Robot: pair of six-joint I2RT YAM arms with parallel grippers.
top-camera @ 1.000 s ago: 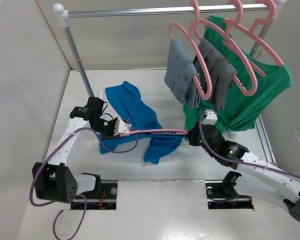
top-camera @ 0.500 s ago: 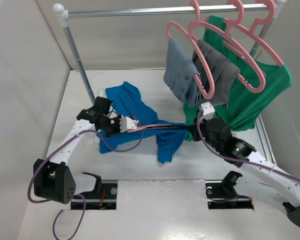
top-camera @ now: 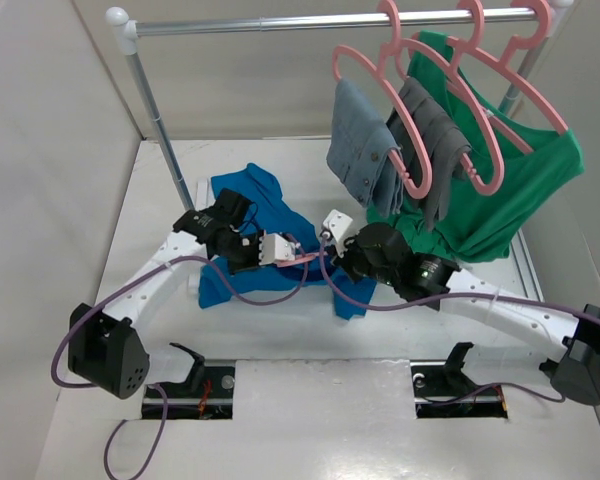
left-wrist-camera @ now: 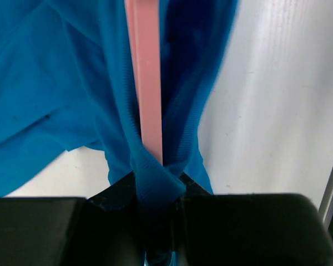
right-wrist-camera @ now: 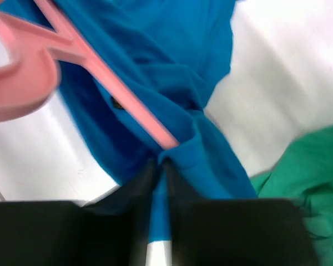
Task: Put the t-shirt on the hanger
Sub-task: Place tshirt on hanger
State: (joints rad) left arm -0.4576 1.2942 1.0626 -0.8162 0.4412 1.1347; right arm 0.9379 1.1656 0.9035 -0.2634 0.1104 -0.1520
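Centrally in the top view, the bright blue short-sleeved cloth t-shirt (top-camera: 265, 210) lies bunched on the white surface (top-camera: 160, 180), spread from mid-frame down toward lower centre, with one fold trailing below the right arm. The thin pink plastic hanger (top-camera: 306, 258) shows there only as a short strip between the two arms, with cloth around it. The left end effector (top-camera: 283, 250) points right and the right end effector (top-camera: 338, 248) points left; the two sit near each other, tips facing. In the left wrist view the left end effector (left-wrist-camera: 158, 191) is pressed together on a banded fold of the t-shirt (left-wrist-camera: 61, 83). The hanger (left-wrist-camera: 145, 72) runs straight up frame from that fold, and cloth hides whether the bar itself is in the pinch. In the right wrist view the right end effector (right-wrist-camera: 158, 166) is opening slightly around blue cloth of the t-shirt (right-wrist-camera: 155, 50). The hanger (right-wrist-camera: 102, 69) slants to the upper left and ends in a broad pink curve at the left edge. At the upper right of the top view, a metal rail (top-camera: 280, 22) carries other pink hangers (top-camera: 491, 183) bearing grey trousers (top-camera: 360, 145) and a green shirt (top-camera: 540, 170), well apart from the blue cloth's main heap.
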